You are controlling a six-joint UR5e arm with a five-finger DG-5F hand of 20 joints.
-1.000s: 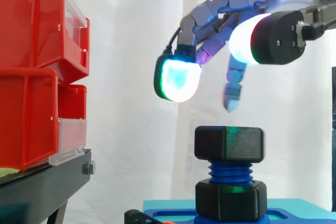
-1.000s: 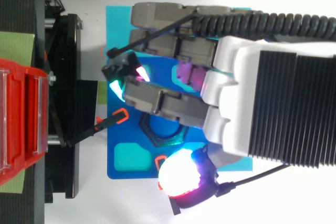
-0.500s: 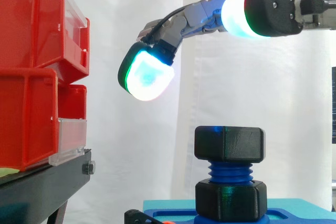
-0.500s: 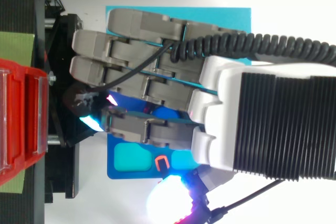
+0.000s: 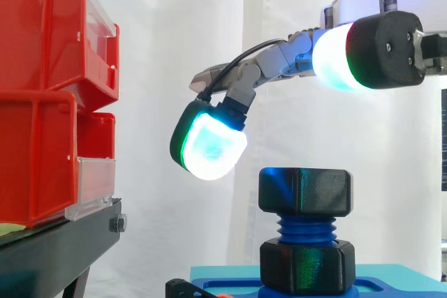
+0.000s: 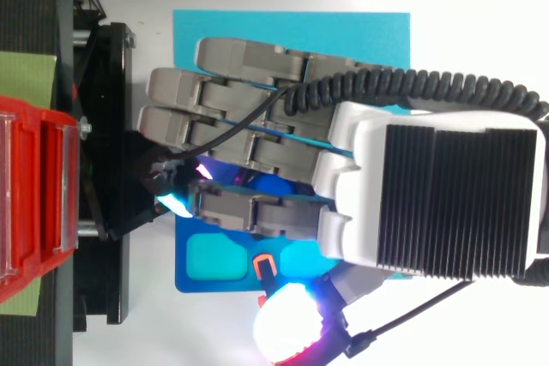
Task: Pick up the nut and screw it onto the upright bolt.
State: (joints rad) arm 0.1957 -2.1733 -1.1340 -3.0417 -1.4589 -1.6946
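A black nut (image 5: 304, 191) sits on top of the upright blue bolt (image 5: 305, 227), whose threads show between it and a second black hex piece (image 5: 306, 264) at the foot. The bolt rises from a blue base plate (image 5: 391, 285). My hand (image 5: 279, 68) hovers above the nut, apart from it, open with its fingers stretched out to the left and nothing held. One glowing fingertip (image 5: 209, 146) hangs left of and slightly above the nut. From above, the hand (image 6: 429, 195) covers the bolt and most of the blue plate (image 6: 210, 272).
Stacked red bins (image 5: 49, 102) on a black stand (image 5: 56, 249) fill the left side, close to the outstretched fingers. In the top view the stand (image 6: 103, 66) borders the teal mat (image 6: 292, 27). A white curtain hangs behind.
The fingers, curled above the nut one second ago, have straightened and spread leftward. The hand rose, then came down a little; the nut has stayed on the bolt.
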